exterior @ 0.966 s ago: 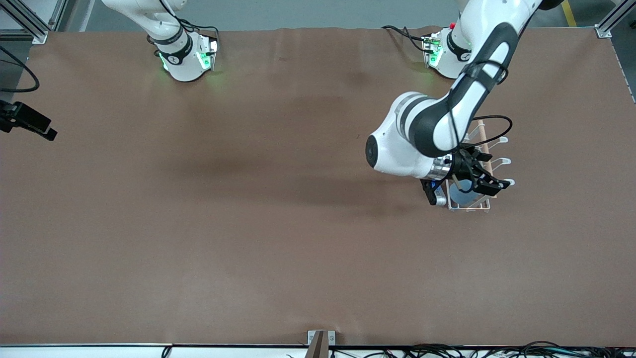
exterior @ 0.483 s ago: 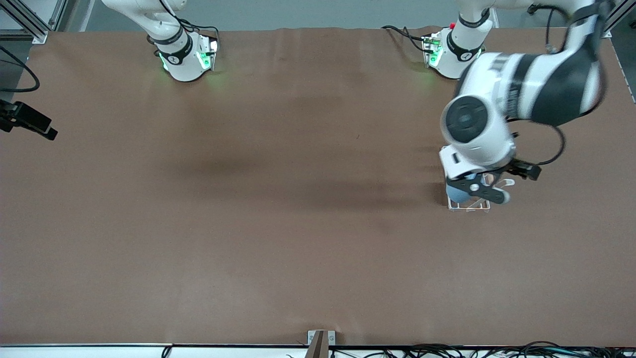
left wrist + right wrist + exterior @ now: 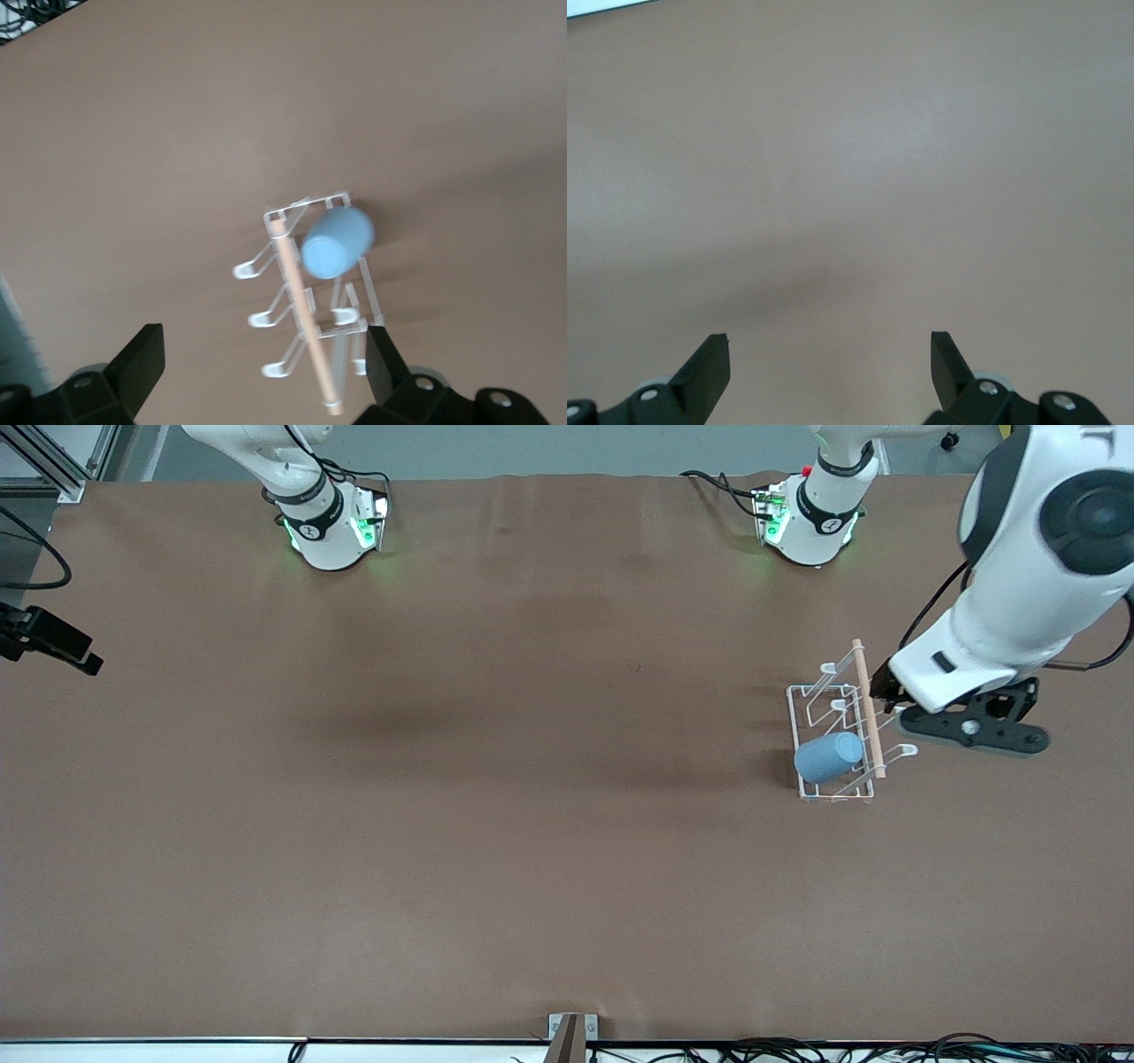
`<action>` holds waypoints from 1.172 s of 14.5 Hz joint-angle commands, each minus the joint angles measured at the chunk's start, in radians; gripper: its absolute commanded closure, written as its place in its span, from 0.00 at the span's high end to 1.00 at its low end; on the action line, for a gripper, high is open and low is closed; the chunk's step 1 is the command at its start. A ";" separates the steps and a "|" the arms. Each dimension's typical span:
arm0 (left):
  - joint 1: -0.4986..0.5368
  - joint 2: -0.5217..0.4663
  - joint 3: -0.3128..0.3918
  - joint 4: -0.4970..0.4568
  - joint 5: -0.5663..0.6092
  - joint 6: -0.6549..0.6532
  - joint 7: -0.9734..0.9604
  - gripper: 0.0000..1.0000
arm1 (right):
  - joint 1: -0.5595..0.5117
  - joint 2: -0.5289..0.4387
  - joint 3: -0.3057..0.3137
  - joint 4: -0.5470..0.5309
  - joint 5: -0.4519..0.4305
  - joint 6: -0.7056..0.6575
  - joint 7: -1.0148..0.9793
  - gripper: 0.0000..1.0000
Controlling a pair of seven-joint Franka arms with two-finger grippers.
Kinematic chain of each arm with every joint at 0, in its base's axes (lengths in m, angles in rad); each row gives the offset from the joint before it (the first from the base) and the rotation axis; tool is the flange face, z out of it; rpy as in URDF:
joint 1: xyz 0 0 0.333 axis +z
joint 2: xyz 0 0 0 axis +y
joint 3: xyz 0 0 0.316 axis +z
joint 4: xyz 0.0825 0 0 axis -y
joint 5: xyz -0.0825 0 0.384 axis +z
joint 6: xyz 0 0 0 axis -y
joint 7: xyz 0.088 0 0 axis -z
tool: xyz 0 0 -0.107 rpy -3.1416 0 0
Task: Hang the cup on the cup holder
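The light-blue cup (image 3: 828, 757) sits tilted on a prong of the white wire cup holder (image 3: 819, 691), at the holder's end nearer the front camera, beside the wooden rod (image 3: 866, 708). My left gripper (image 3: 961, 726) is open and empty, raised in the air just off the holder toward the left arm's end of the table. In the left wrist view the cup (image 3: 337, 243) and holder (image 3: 283, 314) lie well below my open left gripper (image 3: 263, 359). My right gripper (image 3: 830, 359) is open and empty over bare brown table; its fingers show at the edge of the front view.
My right gripper's black fingers jut in at the right arm's end of the table. A small bracket (image 3: 571, 1032) and cables lie along the table's front edge. Both arm bases (image 3: 332, 527) stand at the table's back edge.
My left gripper has let go of the cup, risen and swung away from the holder toward the left arm's end of the table. The cup stays on the prong.
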 commanded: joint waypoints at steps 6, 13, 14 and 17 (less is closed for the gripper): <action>-0.058 -0.195 0.162 -0.044 -0.198 -0.003 -0.004 1.00 | -0.007 -0.002 -0.036 0.008 -0.005 0.001 -0.079 1.00; -0.084 -0.204 0.223 0.025 -0.201 -0.048 -0.005 1.00 | 0.014 -0.004 -0.059 0.011 -0.007 -0.002 -0.082 1.00; -0.092 -0.207 0.243 0.020 -0.202 -0.080 -0.001 1.00 | 0.013 -0.004 -0.059 0.011 -0.005 -0.001 -0.082 1.00; -0.093 -0.204 0.251 0.014 -0.202 -0.103 -0.010 1.00 | 0.007 -0.002 -0.057 0.011 0.006 -0.001 -0.082 1.00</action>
